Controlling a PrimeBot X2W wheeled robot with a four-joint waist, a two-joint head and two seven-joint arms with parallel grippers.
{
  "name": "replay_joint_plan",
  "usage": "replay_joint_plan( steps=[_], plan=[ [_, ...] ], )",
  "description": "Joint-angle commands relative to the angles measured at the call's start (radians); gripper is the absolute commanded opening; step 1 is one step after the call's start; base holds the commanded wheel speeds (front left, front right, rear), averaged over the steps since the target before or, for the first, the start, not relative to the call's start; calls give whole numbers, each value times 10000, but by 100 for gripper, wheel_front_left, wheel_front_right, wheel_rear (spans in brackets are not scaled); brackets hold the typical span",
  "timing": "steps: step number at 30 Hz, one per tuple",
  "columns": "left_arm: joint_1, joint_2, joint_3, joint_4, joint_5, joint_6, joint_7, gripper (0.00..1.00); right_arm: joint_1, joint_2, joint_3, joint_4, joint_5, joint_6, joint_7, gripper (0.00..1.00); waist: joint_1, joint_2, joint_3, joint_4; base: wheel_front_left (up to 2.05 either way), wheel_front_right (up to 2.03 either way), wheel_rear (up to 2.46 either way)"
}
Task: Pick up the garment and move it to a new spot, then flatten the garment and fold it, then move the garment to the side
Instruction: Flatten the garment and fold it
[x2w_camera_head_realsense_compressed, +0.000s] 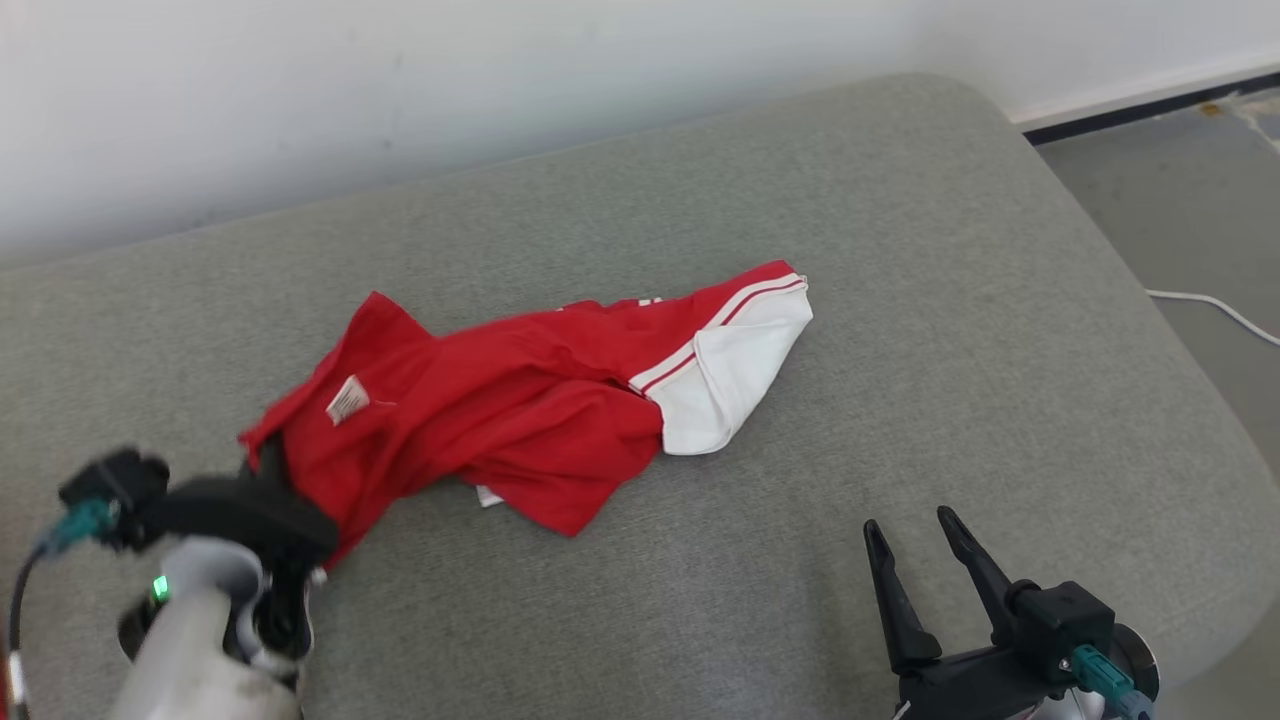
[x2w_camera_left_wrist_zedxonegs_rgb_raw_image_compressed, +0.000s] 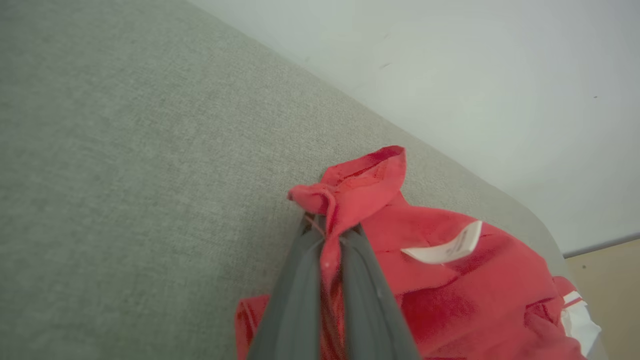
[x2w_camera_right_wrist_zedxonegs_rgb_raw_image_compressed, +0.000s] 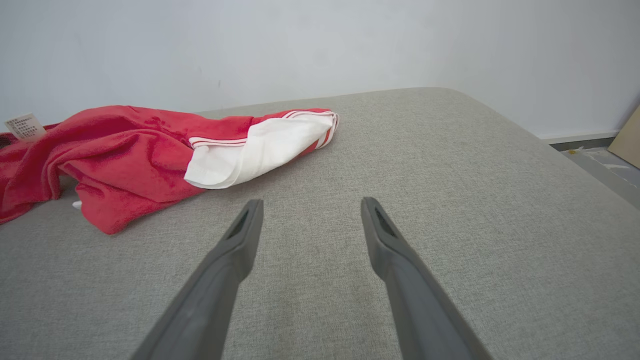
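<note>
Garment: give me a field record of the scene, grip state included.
garment: red with white panel, crumpled on grey cushion
label: white, showing near the gripped end
left gripper: jaws shut on garment edge
right gripper: jaws open, empty, apart from garment
fold: not started

Left gripper (x2w_camera_head_realsense_compressed: 265, 465): blurred in my head view; my tips sink out of sight into the shirt (x2w_camera_head_realsense_compressed: 480, 400).
Pinched cloth: I cannot tell how deep it runs between my closed fingers.
Shirt edges: cut off at the bottom of my left wrist view and at the left of my right wrist view.
Tag (x2w_camera_head_realsense_compressed: 347, 400): print too small to read.
Right gripper (x2w_camera_head_realsense_compressed: 908, 520): body cut off by the bottom edge.
Cable (x2w_camera_head_realsense_compressed: 1215, 305): runs off the right edge.
</note>
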Motion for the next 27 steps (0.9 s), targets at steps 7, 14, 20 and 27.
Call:
replay_joint_plan(
  steps=[7, 14, 20, 27],
  plan=[
    [1689, -495, 608, -455, -1223, -543, 292, 84, 225, -6, -158, -63, -48, -26, 84, 100, -1, -1, -371, 896, 0, 0, 0],
    [2744, -684, 360, -1548, -1200, -355, 453, 100, 285, -7, -120, -55, 71, -26, 160, 100, -1, -1, -698, 1384, 0, 0, 0],
    [3070, -133, -212, -2629, -227, 50, 337, 100, 240, -6, 8, -6, 165, -26, 172, 100, -1, -1, -841, 1402, 0, 0, 0],
    [2361, 674, -1387, -2776, 1075, 293, 1364, 100, 184, -5, 67, 22, 267, -26, 111, 100, -1, -1, -602, 1056, 0, 0, 0]
  ],
)
